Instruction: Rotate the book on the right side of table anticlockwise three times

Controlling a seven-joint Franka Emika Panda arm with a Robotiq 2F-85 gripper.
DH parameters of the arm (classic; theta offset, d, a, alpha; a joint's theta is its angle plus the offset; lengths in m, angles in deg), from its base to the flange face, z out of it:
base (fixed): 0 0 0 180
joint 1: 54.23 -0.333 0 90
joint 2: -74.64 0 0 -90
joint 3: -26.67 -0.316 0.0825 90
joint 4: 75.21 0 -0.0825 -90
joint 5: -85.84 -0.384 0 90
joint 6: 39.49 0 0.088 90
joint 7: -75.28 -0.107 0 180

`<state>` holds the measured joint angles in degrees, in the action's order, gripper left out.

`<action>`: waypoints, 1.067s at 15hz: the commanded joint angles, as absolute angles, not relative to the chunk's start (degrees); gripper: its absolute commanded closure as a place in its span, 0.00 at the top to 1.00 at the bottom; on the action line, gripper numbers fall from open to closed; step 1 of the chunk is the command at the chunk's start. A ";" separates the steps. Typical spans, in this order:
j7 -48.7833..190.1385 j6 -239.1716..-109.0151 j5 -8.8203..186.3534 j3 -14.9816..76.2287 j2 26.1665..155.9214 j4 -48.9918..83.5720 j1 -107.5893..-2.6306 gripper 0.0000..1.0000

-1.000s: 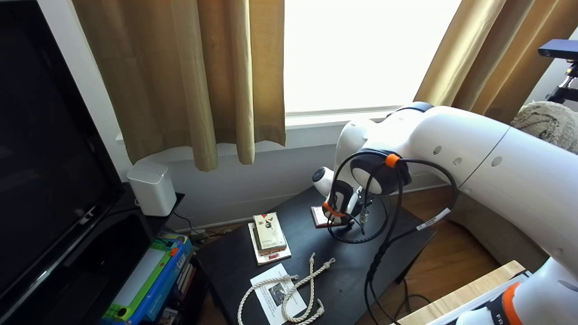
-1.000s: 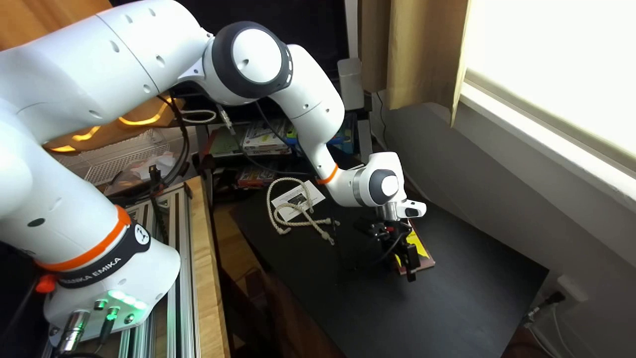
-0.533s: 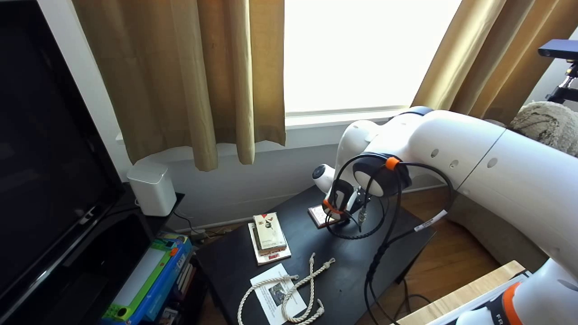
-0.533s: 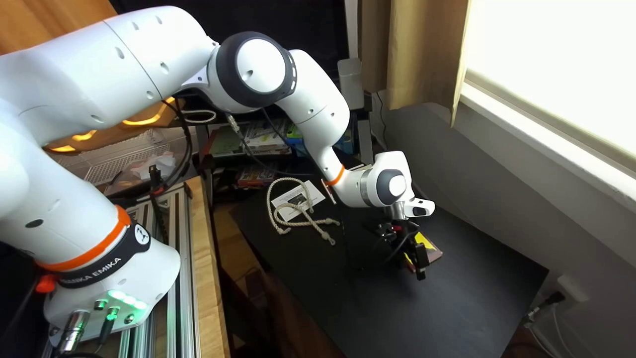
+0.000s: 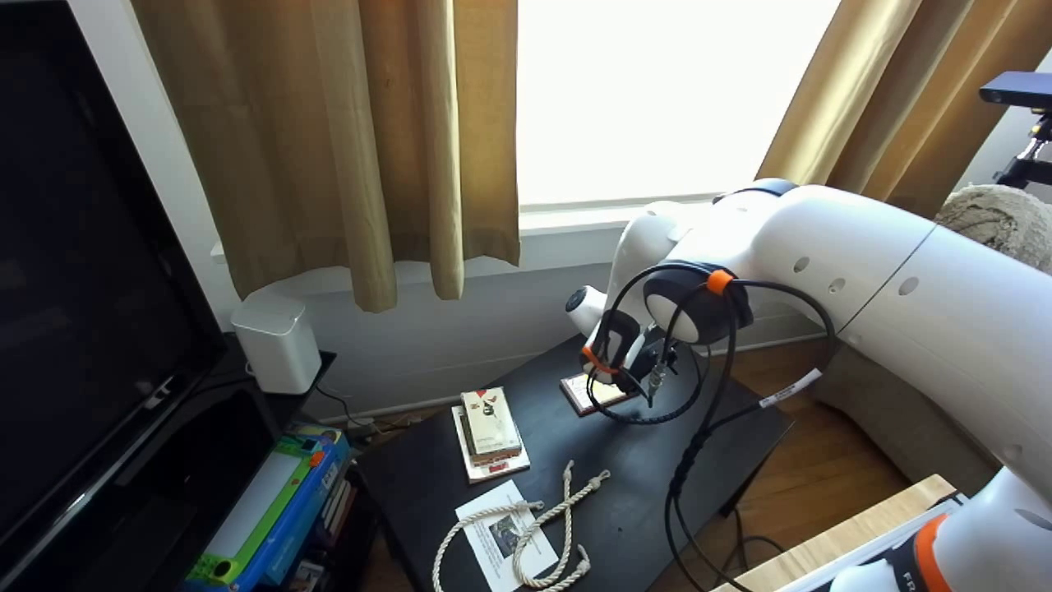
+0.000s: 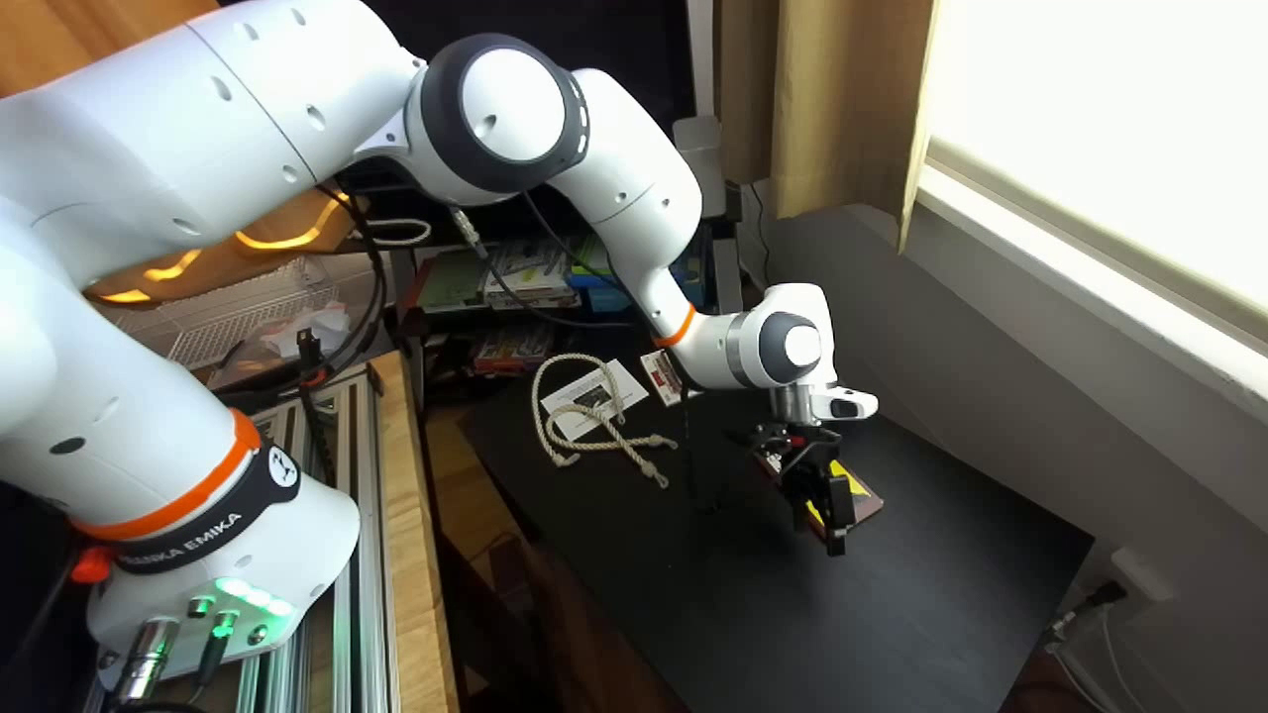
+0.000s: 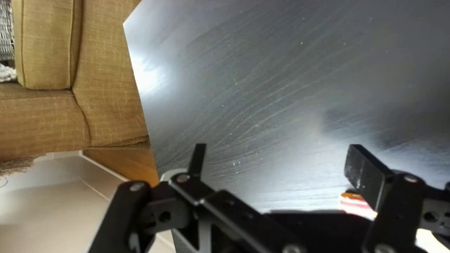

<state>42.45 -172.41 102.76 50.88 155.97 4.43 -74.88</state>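
The book (image 5: pixel 588 395) lies flat on the black table (image 5: pixel 657 460). Its cover looks pale with a reddish-brown edge there. In the other outside picture, an exterior view, the book (image 6: pixel 858 495) shows yellow and maroon, partly covered by the gripper. In the wrist view only a bright pink-and-white bit of the book (image 7: pixel 353 204) shows beside the right finger. My gripper (image 7: pixel 276 149) is open, with nothing between its fingers. In an exterior view the gripper (image 6: pixel 824 510) is over the book's near side, seemingly a little above it. Elsewhere the arm partly hides the gripper.
A stack of books (image 5: pixel 493 427), a printed sheet (image 5: pixel 501 538) and a white rope (image 5: pixel 567 526) share the table. The wall (image 6: pixel 951 376) and window sill (image 6: pixel 1090 287) run along one side. A tan sofa (image 7: pixel 105 77) is past the table edge.
The book has turned a little anticlockwise between the first and middle moments. Since then my arm and gripper have risen, and more of the book shows.
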 commanded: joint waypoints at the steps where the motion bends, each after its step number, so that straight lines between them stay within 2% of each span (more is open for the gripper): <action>1: 41.04 -173.17 102.57 48.72 150.71 8.80 -74.48 1.00; 9: 43.40 -194.50 97.41 41.31 150.50 8.57 -68.52 1.00; 16: 52.83 -206.49 90.93 36.35 154.02 7.96 -63.96 1.00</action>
<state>47.81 -202.32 93.88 39.02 152.27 8.15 -66.81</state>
